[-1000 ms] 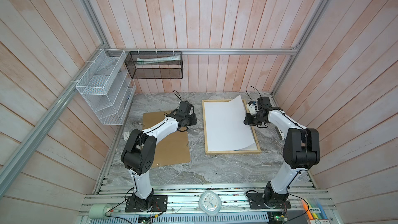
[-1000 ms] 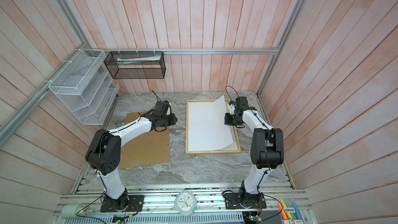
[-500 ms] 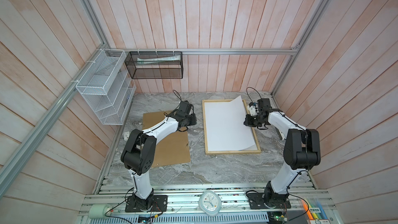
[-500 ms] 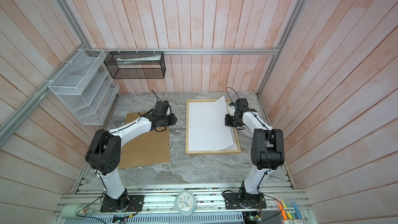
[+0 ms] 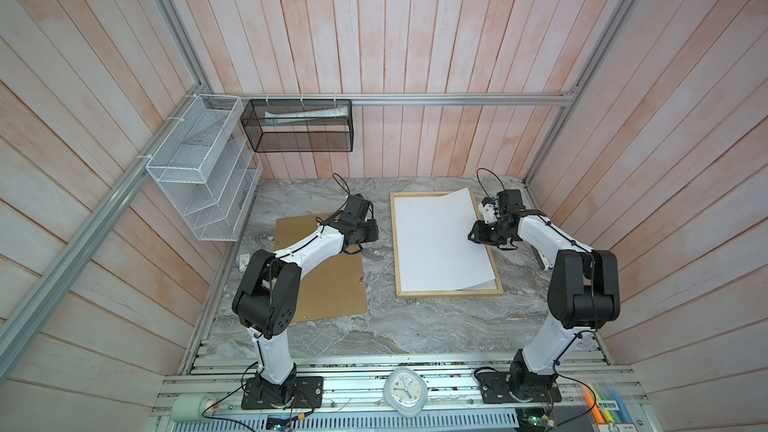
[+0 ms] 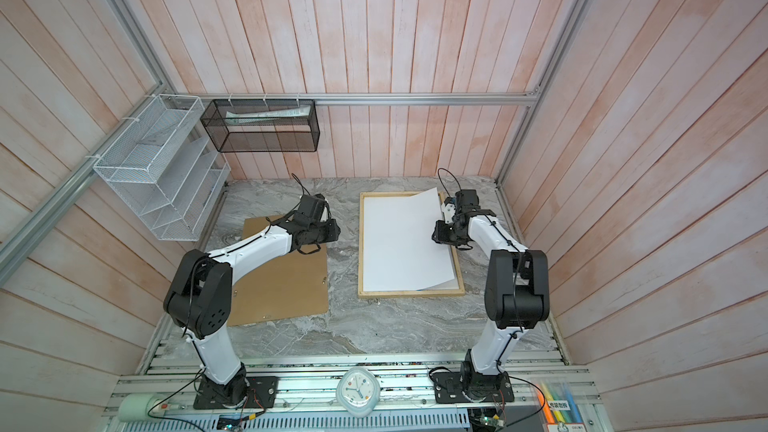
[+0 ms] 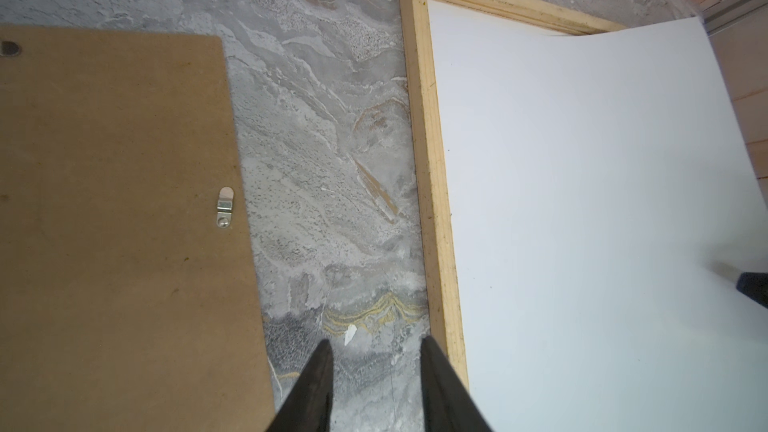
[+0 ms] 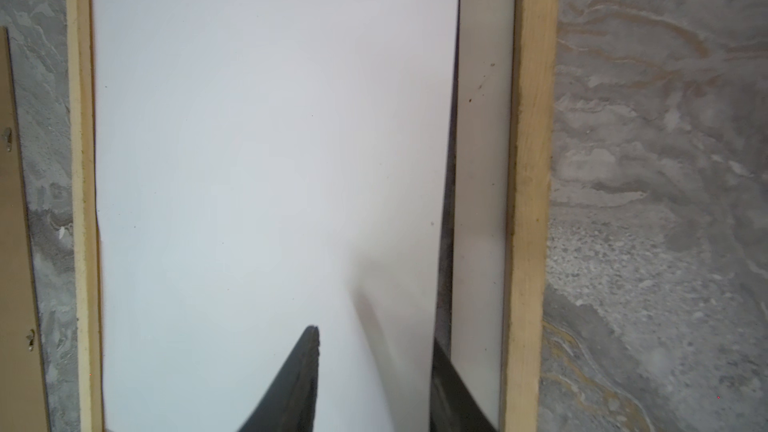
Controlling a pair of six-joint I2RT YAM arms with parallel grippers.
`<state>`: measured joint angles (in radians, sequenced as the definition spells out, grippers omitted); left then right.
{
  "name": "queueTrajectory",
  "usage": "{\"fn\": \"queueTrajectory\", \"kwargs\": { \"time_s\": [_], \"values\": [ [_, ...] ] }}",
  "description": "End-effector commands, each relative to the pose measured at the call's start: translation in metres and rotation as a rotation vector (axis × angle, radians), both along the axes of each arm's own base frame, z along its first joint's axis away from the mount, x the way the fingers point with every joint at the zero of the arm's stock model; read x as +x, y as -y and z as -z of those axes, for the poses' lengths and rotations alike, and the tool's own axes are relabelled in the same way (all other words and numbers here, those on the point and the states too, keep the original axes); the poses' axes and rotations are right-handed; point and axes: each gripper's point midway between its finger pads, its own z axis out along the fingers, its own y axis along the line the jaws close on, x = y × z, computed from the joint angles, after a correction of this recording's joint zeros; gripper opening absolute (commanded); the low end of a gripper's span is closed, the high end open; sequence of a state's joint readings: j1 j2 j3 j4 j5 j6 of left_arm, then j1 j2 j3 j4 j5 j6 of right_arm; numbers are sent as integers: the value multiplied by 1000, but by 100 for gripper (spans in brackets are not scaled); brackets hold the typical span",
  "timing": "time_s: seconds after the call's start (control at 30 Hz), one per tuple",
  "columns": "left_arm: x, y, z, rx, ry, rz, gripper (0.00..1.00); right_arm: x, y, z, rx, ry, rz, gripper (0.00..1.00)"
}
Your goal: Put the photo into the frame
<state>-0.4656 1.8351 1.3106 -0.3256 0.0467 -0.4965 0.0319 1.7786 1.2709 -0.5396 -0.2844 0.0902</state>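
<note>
The photo lies white back up inside the pale wood frame on the right of the table in both top views. Its right edge and far right corner curl up above the frame's slat. My right gripper is open around that raised edge of the photo, with one finger above the sheet and the other below it. My left gripper is open and holds nothing. It hovers over bare table between the brown board and the frame's left slat.
A brown backing board with metal clips lies left of the frame. A strip of white mat board shows under the photo's lifted edge. A white wire rack and a black mesh basket hang on the walls. A clock sits at the front rail.
My right gripper has gone from shut on the photo's right edge to open, and the lifted edge has sunk a little. The left arm has not moved.
</note>
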Motion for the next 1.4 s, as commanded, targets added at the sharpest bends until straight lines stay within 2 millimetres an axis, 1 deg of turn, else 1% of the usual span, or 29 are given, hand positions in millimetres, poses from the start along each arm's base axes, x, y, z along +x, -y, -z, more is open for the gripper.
{"fn": "queueTrajectory", "kwargs": {
  "time_s": [0.0,0.23,0.5,0.73,0.83,1.0,1.23,1.37],
  "values": [
    [-4,-5,-8,17,19,6,37,-4,6,-2,-23,-2,29,38],
    [-6,-8,-8,31,17,5,37,-3,16,8,-71,-26,74,37],
    [-7,-11,-8,40,19,-1,37,-6,22,9,-102,-24,92,40],
    [-9,-19,-8,70,24,-30,37,-6,30,8,-142,-21,113,42],
    [-12,-27,-5,102,12,-54,37,-6,32,8,-154,-19,121,44],
    [-21,-45,5,173,-20,-100,37,-5,33,4,-157,-4,129,49],
    [-33,-58,16,216,-56,-121,38,-4,30,4,-133,-2,128,49],
    [-47,-70,26,257,-104,-154,38,-6,24,4,-100,3,116,49]
  ]
}}
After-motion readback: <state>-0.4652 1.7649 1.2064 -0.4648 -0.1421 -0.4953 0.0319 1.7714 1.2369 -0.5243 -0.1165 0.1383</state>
